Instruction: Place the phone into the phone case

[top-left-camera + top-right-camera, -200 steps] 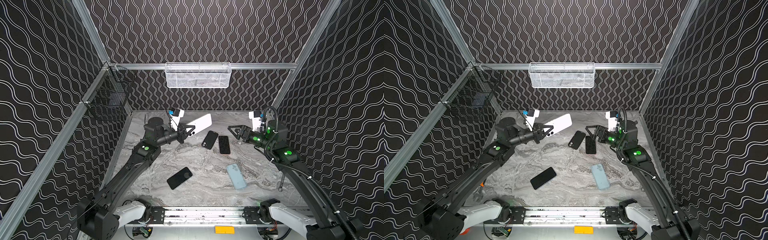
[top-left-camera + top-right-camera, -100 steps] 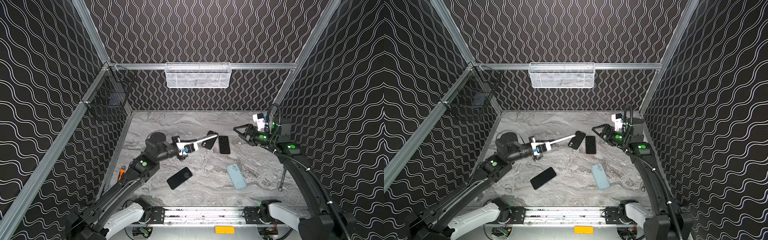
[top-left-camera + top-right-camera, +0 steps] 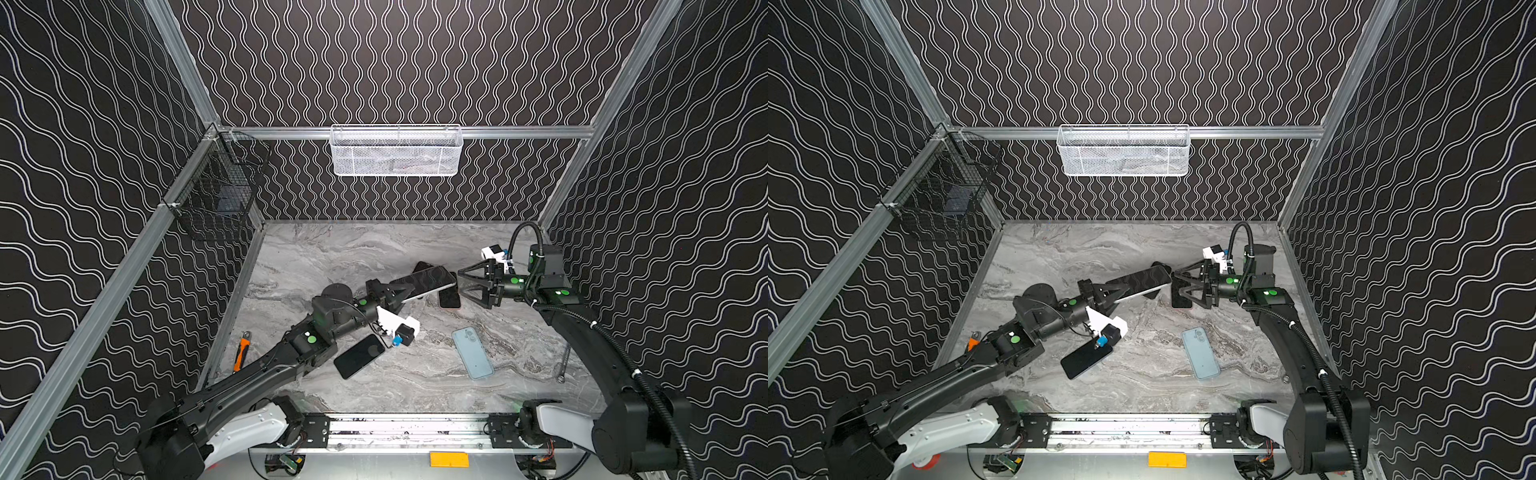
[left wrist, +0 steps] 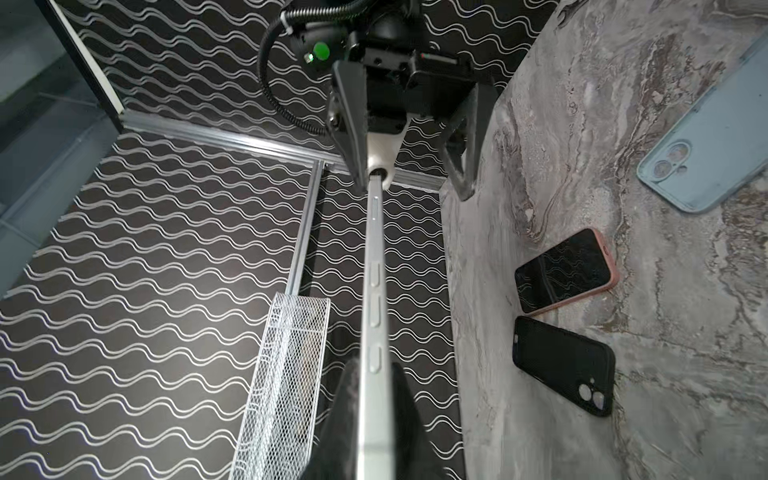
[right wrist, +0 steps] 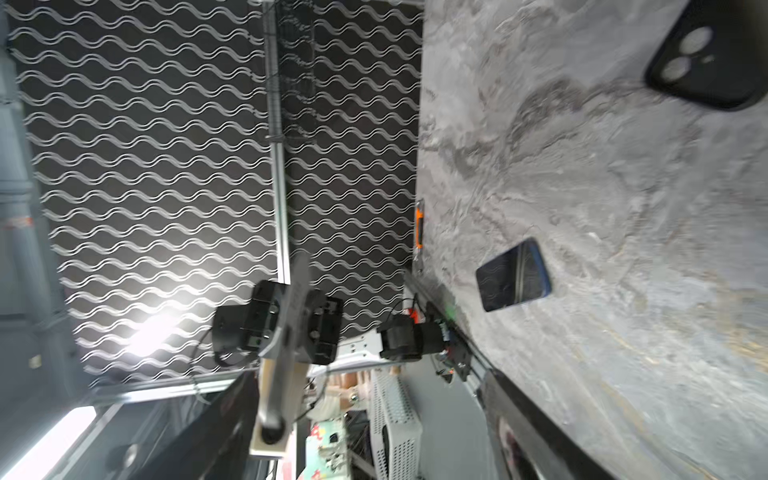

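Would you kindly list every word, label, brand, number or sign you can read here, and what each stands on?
No text can be read anywhere.
Yellow tag below the front rail: blank.
Raised phone, blue case, black case: no lettering shows.
Clutter past the rig in the right wrist view: too blurred to read.

Grey marble-look table (image 3: 332, 257). Lying flat on it: a black phone (image 3: 359, 356), screen up, near side and left of the middle, and a blue case (image 3: 472, 352), back up, off to its right and well apart. Farther back, right of centre, there's a pink phone (image 3: 449, 297), screen up, with a black case (image 4: 563, 365) just beside it. Orange tool (image 3: 240, 351) by the left wall, thin metal tool (image 3: 564, 365) by the right one.
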### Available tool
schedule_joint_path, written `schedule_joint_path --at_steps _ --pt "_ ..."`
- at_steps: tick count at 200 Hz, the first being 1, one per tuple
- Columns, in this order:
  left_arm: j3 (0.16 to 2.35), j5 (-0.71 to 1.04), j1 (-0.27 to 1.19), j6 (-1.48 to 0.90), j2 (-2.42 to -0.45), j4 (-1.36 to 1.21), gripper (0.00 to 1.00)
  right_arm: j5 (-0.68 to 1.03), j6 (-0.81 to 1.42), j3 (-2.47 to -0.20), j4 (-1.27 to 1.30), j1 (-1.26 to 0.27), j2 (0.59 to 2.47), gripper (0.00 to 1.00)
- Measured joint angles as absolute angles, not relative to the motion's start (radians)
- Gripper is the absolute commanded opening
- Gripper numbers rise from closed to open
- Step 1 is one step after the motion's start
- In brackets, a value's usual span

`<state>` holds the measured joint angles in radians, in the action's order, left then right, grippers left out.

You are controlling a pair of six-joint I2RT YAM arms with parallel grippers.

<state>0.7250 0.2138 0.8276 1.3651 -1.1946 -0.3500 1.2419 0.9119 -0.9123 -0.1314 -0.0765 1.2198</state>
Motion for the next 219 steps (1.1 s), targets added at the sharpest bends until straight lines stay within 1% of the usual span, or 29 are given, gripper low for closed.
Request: schedule_joint_path --at_steps 38,74,104,135,157,177,190,219 --pt "0.704 0.175 0.88 1.427 -1.218 -0.418 0.0 1.296 1.042 -0.9 0.028 -0.088 1.233 0.8" --pt "0.699 0.165 0.896 1.445 -1.238 -0.459 0.0 1.313 1.143 -0.868 0.133 -0.141 1.239 0.71" --pt "0.699 0.164 0.897 1.445 -1.244 -0.482 0.0 1.329 1.182 -0.872 0.179 -0.163 1.242 0.63" --pt "0.699 0.166 0.909 1.445 -1.243 -0.484 0.0 1.34 1.196 -0.892 0.209 -0.167 1.254 0.52" --pt "0.699 0.17 0.913 1.445 -1.243 -0.485 0.0 1.345 1.216 -0.894 0.233 -0.175 1.264 0.46" --pt "0.699 0.169 0.914 1.442 -1.249 -0.494 0.0 1.344 1.236 -0.892 0.264 -0.18 1.268 0.37" --pt "0.699 0.169 0.914 1.438 -1.255 -0.5 0.0 1.345 1.245 -0.889 0.28 -0.184 1.268 0.3" --pt "0.699 0.17 0.915 1.423 -1.269 -0.524 0.0 1.344 1.261 -0.88 0.31 -0.187 1.267 0.18"
